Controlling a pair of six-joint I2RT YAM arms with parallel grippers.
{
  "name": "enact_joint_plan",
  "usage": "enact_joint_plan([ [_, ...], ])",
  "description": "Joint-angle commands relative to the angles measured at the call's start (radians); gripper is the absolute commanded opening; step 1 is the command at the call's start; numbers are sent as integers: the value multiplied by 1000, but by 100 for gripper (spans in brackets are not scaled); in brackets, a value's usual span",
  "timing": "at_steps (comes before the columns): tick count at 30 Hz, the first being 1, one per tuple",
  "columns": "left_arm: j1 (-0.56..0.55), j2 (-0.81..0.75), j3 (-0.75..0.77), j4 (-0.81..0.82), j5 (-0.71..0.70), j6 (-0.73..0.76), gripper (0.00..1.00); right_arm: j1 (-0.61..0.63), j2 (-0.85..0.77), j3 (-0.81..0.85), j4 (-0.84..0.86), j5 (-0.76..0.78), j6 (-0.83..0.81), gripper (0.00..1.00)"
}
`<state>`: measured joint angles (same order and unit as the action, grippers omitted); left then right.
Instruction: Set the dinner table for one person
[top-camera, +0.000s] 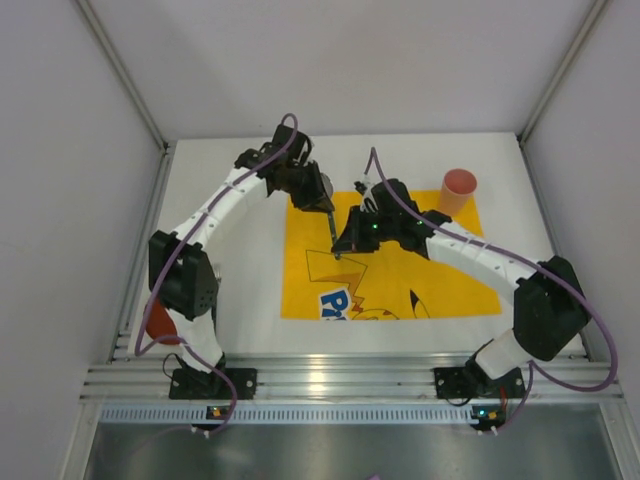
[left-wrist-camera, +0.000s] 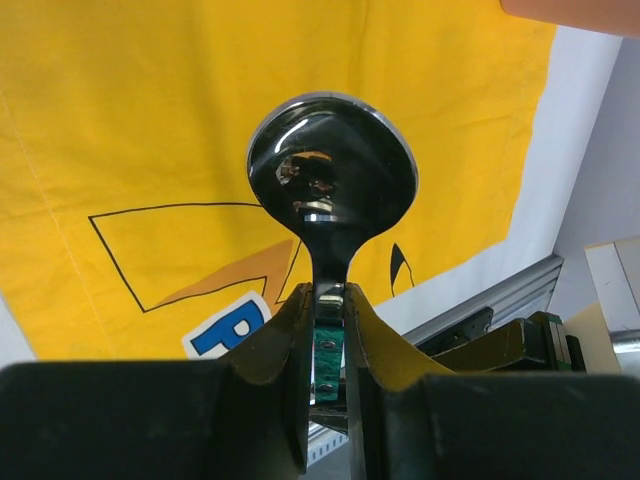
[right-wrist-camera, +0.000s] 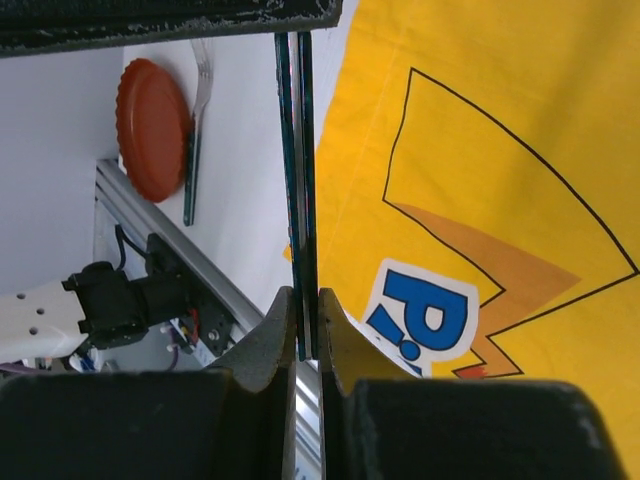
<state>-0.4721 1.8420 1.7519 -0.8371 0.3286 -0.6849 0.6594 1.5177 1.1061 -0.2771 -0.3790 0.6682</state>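
Note:
A spoon (left-wrist-camera: 330, 170) with a shiny bowl and a dark green handle hangs over the yellow cartoon placemat (top-camera: 400, 270) on the white dinner table (top-camera: 250, 335). My left gripper (left-wrist-camera: 328, 295) is shut on the spoon's neck just below the bowl. My right gripper (right-wrist-camera: 305, 300) is shut on the thin handle (right-wrist-camera: 298, 150), seen edge-on. In the top view the two grippers meet above the placemat's upper left part, the left gripper (top-camera: 308, 187) higher and the right gripper (top-camera: 347, 240) lower, with the spoon (top-camera: 331, 225) running between them.
An orange cup (top-camera: 458, 190) stands at the placemat's far right corner. A red plate (right-wrist-camera: 152, 128) and a fork (right-wrist-camera: 195, 130) lie on the white table near the left arm's base. Metal rails (top-camera: 340, 375) line the near edge.

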Motion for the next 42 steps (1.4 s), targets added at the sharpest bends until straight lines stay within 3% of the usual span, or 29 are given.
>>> enact_joint_plan([
  [1,0,-86,-35,55,50,-38,0,-3,-39,-9,-5,78,-1,0],
  [2,0,-86,-43,56,49,-33,0,-3,-50,-12,-16,86,-2,0],
  [5,0,-93,-74,47,37,-2,26,-12,-112,-41,-68,141,-7,0],
  [6,0,-104,-95,37,12,5,40,-21,-132,-67,-85,150,-9,0],
  [9,1,-142,-159,32,-23,31,55,-69,-218,-145,-143,176,-15,0],
  [10,1,-150,-178,29,-45,38,68,-84,-265,-167,-169,183,-19,0],
  [13,7,-182,-239,18,-86,56,78,-164,-367,-255,-229,196,-42,0],
  [16,24,-210,-287,-3,-127,77,80,-285,-444,-316,-310,203,-97,0],
  [22,116,-257,-402,-19,-140,123,79,-388,-435,-330,-475,276,-206,0],
  [30,257,-316,-489,-22,-109,174,77,-409,-222,-252,-534,322,-239,0],
  [36,296,-331,-509,-26,-122,186,77,-425,-70,-94,-666,481,-369,0],
  [41,338,-343,-543,-36,-134,208,77,-432,-22,-51,-701,546,-374,0],
  [42,345,-343,-546,-37,-138,212,77,-432,-7,-49,-718,566,-358,4],
])
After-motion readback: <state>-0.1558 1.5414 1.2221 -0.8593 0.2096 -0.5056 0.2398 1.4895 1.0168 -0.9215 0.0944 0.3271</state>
